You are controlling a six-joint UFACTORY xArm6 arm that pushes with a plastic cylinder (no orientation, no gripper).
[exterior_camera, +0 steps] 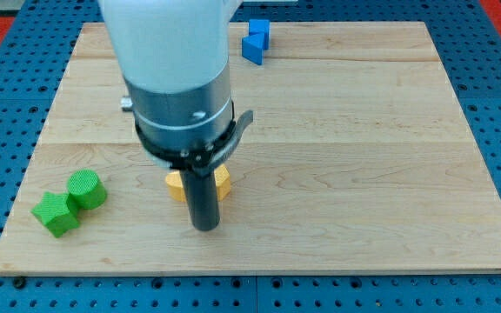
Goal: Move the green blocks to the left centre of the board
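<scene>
You have no claw, only my tip (204, 227); the green cylinder (86, 189) and green star (56, 213), touching near the worktop's (364, 174) bottom-left corner, look light, rigid, best pushed squarely.

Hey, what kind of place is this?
Probably a robotics lab bench: a wooden board on a blue pegboard table, and small coloured blocks pushed by my tip.
</scene>
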